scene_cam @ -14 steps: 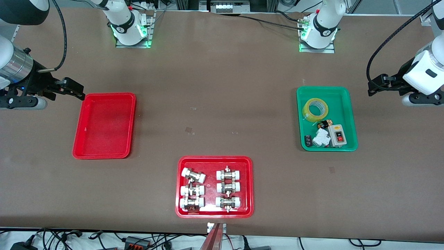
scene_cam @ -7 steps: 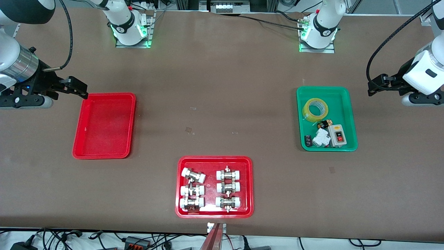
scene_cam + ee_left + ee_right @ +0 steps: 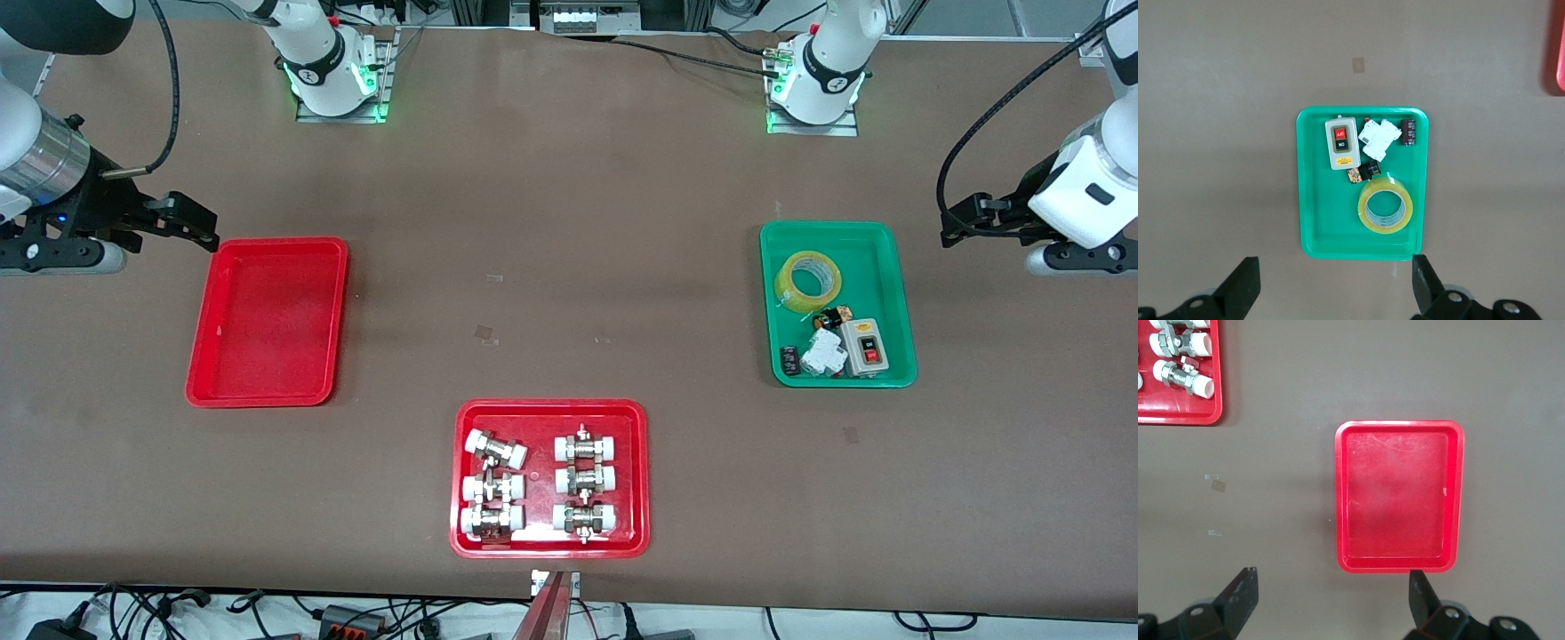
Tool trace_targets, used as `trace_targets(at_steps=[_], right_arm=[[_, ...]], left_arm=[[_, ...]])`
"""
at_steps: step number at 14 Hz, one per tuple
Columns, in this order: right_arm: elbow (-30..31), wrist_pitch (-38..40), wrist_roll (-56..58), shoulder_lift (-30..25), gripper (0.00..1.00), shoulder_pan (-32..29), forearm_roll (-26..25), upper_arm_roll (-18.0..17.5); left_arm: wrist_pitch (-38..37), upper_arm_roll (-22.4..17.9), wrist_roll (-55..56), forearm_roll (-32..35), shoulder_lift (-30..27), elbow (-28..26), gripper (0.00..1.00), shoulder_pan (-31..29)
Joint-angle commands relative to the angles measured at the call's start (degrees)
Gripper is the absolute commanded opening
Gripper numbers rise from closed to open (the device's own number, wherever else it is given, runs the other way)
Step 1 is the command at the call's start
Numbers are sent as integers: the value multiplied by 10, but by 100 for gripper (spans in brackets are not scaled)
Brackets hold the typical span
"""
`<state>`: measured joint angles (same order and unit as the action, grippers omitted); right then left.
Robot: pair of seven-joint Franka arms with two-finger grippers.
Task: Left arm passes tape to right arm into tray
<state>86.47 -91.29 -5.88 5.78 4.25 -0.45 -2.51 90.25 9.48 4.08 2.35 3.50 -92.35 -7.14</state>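
tape lying flat, hole up, in the green tray, toward the left arm's end of the table. left gripper just beside that tray, jaws wide, empty. right gripper by the red tray, jaws wide, waiting.

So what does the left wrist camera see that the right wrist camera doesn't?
Only the left wrist view shows the green tray holding the tape, a switch box and small electrical parts, with the left gripper open above the table beside it.

Only the right wrist view shows the whole plain red tray, the metal fittings in their own red tray, and the right gripper, also open.

Both share the brown table.
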Motion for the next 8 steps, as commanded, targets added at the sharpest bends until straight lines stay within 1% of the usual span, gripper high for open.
trace_targets(at_steps=[1, 2, 3, 5, 6, 8], right_arm=[[6, 11, -3, -17, 100, 4, -9, 3], [14, 11, -3, -24, 100, 4, -9, 3], [22, 10, -4, -30, 100, 4, -9, 3], [32, 11, -4, -36, 100, 4, -9, 3], [36, 11, -4, -40, 100, 3, -9, 3], [43, 11, -4, -44, 100, 1, -9, 4]], left_arm=[[38, 4, -7, -9, 3, -58, 100, -11], [53, 5, -7, -9, 1, -85, 100, -11], [56, 5, -7, -9, 3, -99, 100, -11], [77, 5, -7, -9, -2, -168, 100, -10], [98, 5, -7, -9, -10, -205, 100, -10], [164, 5, -7, -7, -18, -274, 100, -11]])
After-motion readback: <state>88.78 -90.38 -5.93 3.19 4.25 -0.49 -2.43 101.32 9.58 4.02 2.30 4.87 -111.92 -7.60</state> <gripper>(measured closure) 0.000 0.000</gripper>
